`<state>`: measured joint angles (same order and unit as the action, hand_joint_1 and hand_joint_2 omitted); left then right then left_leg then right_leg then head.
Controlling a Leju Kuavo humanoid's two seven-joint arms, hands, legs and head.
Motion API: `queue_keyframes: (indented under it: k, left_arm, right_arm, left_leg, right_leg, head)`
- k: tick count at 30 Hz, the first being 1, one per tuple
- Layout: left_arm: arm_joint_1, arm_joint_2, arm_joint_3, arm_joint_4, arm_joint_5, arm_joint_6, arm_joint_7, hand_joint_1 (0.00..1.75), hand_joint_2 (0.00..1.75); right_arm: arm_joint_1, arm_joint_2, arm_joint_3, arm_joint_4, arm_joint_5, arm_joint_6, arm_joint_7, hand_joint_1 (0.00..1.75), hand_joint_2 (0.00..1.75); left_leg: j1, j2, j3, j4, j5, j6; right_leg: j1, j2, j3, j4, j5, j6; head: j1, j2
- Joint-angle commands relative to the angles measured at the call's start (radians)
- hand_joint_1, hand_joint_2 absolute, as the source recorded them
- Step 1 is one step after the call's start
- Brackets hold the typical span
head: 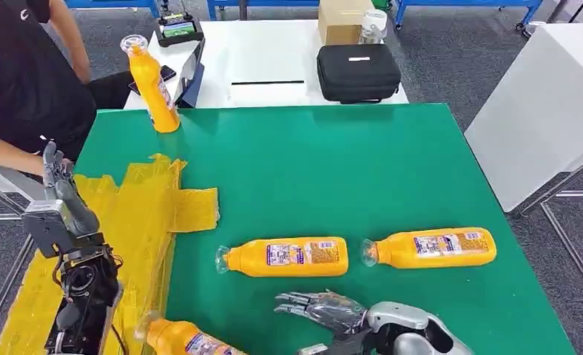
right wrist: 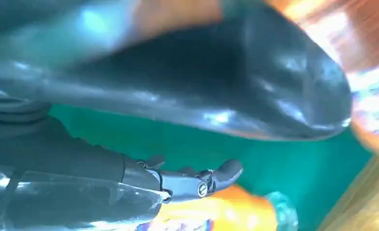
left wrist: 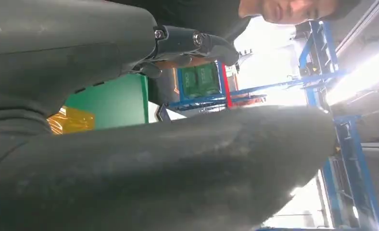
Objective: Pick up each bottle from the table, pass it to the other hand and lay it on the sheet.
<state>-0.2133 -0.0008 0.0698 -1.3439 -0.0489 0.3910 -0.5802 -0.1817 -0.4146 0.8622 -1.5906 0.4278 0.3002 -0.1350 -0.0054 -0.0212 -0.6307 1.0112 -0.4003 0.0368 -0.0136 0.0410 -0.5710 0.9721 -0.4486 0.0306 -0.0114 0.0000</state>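
Right hand (head: 331, 310) fingers spread, empty, near lying bottle (head: 285, 257); left hand (head: 58, 185) empty, fingers apart.

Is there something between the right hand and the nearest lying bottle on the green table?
Nothing visible. The right hand is open just on the near side of the middle bottle, with only bare green table between them.

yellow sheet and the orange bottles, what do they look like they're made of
Yellow sheet: likely thin plastic film, glossy, crinkled, with ragged edges.
Orange bottles, such as the nearer lying one: probably smooth plastic, slightly shiny, with printed paper or film labels and clear caps.
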Motion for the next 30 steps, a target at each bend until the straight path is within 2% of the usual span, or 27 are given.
queue_keyframes:
  k: [1, 3, 5, 6, 7, 9, 10, 11, 12, 15, 17, 21, 22, 24, 25, 26, 30]
  left_arm:
    - [-0.025, 0.003, 0.012, 0.054, 0.009, -0.006, 0.000, 0.00, 0.00]
    - [-0.026, 0.002, 0.012, 0.054, 0.009, -0.007, 0.000, 0.00, 0.00]
    - [-0.020, 0.011, 0.013, 0.053, 0.018, -0.017, -0.004, 0.00, 0.00]
    - [-0.017, 0.011, 0.017, 0.052, 0.022, -0.020, -0.007, 0.00, 0.00]
    - [-0.009, 0.011, 0.025, 0.045, 0.025, -0.024, -0.008, 0.00, 0.00]
    - [0.016, 0.012, 0.046, 0.019, 0.028, -0.020, -0.008, 0.00, 0.00]
    - [0.033, 0.014, 0.059, 0.002, 0.031, -0.019, -0.011, 0.00, 0.00]
    - [0.050, 0.012, 0.075, -0.016, 0.035, -0.027, -0.015, 0.00, 0.00]
    - [0.057, 0.007, 0.084, -0.027, 0.036, -0.037, -0.017, 0.00, 0.00]
    - [0.037, -0.013, 0.076, -0.026, 0.026, -0.051, -0.007, 0.00, 0.00]
    - [0.025, -0.018, 0.062, -0.025, 0.009, -0.044, 0.004, 0.00, 0.00]
    - [0.034, -0.019, 0.050, -0.050, 0.002, -0.039, 0.016, 0.00, 0.00]
    - [0.034, -0.019, 0.049, -0.051, 0.002, -0.038, 0.017, 0.00, 0.00]
    - [0.031, -0.016, 0.047, -0.048, 0.002, -0.037, 0.018, 0.00, 0.00]
    - [0.036, -0.014, 0.047, -0.047, 0.001, -0.032, 0.018, 0.00, 0.00]
    - [0.040, -0.011, 0.047, -0.048, 0.001, -0.030, 0.017, 0.00, 0.00]
    - [0.046, -0.002, 0.053, -0.040, 0.018, -0.018, 0.003, 0.00, 0.00]
  right_arm:
    - [-0.041, -0.099, -0.084, -0.125, -0.045, 0.029, -0.003, 0.00, 0.00]
    - [-0.036, -0.093, -0.082, -0.120, -0.043, 0.031, -0.002, 0.00, 0.00]
    - [0.004, -0.124, -0.175, -0.197, -0.054, -0.027, -0.020, 0.00, 0.00]
    - [0.042, -0.150, -0.233, -0.251, -0.056, -0.035, -0.025, 0.00, 0.00]
    - [0.114, -0.177, -0.343, -0.327, -0.046, -0.030, -0.038, 0.00, 0.00]
    - [0.221, -0.223, -0.518, -0.411, -0.034, -0.034, -0.068, 0.00, 0.00]
    - [0.233, -0.234, -0.594, -0.423, -0.032, -0.029, -0.082, 0.00, 0.00]
    - [0.219, -0.221, -0.659, -0.419, -0.044, -0.011, -0.088, 0.00, 0.00]
    - [0.195, -0.184, -0.697, -0.408, -0.052, 0.032, -0.101, 0.00, 0.00]
    - [0.115, -0.091, -0.680, -0.350, -0.037, 0.051, -0.083, 0.00, 0.00]
    - [0.084, -0.058, -0.630, -0.306, -0.011, 0.014, -0.071, 0.00, 0.00]
    - [-0.022, 0.033, -0.537, -0.232, -0.044, -0.086, -0.045, 0.00, 0.00]
    - [-0.041, 0.039, -0.525, -0.215, -0.053, -0.094, -0.041, 0.00, 1.75]
    - [-0.062, 0.037, -0.511, -0.200, -0.046, -0.110, -0.038, 0.00, 1.75]
    - [-0.063, 0.037, -0.508, -0.192, -0.040, -0.124, -0.044, 0.00, 1.75]
    - [-0.065, 0.033, -0.502, -0.188, -0.039, -0.126, -0.046, 0.00, 1.75]
    - [-0.083, 0.027, -0.462, -0.145, -0.052, -0.116, -0.058, 0.00, 1.75]
  left_leg:
    - [-0.001, 0.002, 0.001, 0.001, -0.002, -0.002]
    - [0.000, 0.000, 0.000, 0.000, 0.000, -0.001]
    - [-0.001, 0.000, 0.001, 0.000, -0.001, -0.001]
    - [-0.001, 0.000, 0.000, 0.000, 0.000, -0.001]
    - [0.000, 0.001, 0.004, 0.000, -0.003, -0.003]
    - [-0.001, -0.003, 0.000, 0.001, -0.002, -0.002]
    - [-0.001, -0.005, 0.002, 0.002, -0.003, -0.003]
    - [-0.002, -0.005, -0.001, 0.001, -0.001, -0.001]
    - [-0.002, -0.004, 0.000, 0.002, -0.003, -0.001]
    - [-0.001, -0.001, -0.005, 0.001, -0.001, 0.000]
    - [0.001, 0.003, 0.000, 0.001, -0.003, -0.002]
    - [0.000, 0.001, -0.003, -0.001, 0.001, 0.000]
    - [0.001, 0.003, -0.001, -0.001, 0.000, -0.001]
    - [0.001, 0.004, -0.002, -0.001, 0.000, 0.000]
    - [0.001, 0.008, 0.003, -0.001, -0.001, -0.002]
    - [0.001, 0.004, -0.001, -0.001, 0.000, 0.000]
    - [0.001, 0.001, -0.001, -0.001, 0.001, 0.001]
  right_leg:
    - [0.000, -0.003, 0.001, 0.001, -0.001, -0.001]
    - [0.000, -0.002, 0.001, 0.000, 0.000, 0.000]
    - [0.000, -0.003, 0.001, 0.000, -0.001, -0.001]
    - [0.000, -0.002, 0.000, 0.000, -0.001, 0.000]
    - [0.001, -0.005, 0.004, 0.000, -0.003, -0.002]
    - [0.000, -0.008, 0.001, 0.001, -0.003, -0.001]
    - [0.000, -0.012, 0.004, 0.001, -0.005, -0.001]
    - [-0.001, -0.009, 0.000, 0.001, -0.003, 0.000]
    - [-0.001, -0.010, 0.002, 0.002, -0.004, 0.000]
    - [0.000, -0.004, -0.003, 0.000, 0.000, 0.000]
    - [0.002, -0.004, 0.001, -0.001, -0.001, -0.001]
    - [0.001, -0.003, -0.002, -0.002, 0.001, -0.001]
    - [0.002, -0.003, 0.000, -0.002, 0.001, -0.001]
    - [0.002, -0.002, -0.001, -0.001, 0.001, -0.001]
    - [0.003, -0.001, 0.002, -0.002, 0.001, -0.002]
    - [0.002, -0.003, 0.000, -0.002, 0.001, -0.001]
    - [0.002, -0.004, 0.000, -0.002, 0.000, 0.000]
  head:
    - [0.000, 0.000]
    - [0.000, 0.000]
    - [0.000, 0.000]
    - [0.000, 0.000]
    - [-0.001, 0.000]
    - [-0.001, 0.000]
    - [0.000, 0.000]
    - [-0.001, 0.000]
    - [0.000, 0.000]
    - [0.000, 0.000]
    - [0.000, 0.000]
    - [0.000, 0.000]
    - [-0.001, 0.000]
    - [-0.001, 0.000]
    - [-0.001, 0.000]
    - [0.000, 0.000]
    - [0.000, 0.000]
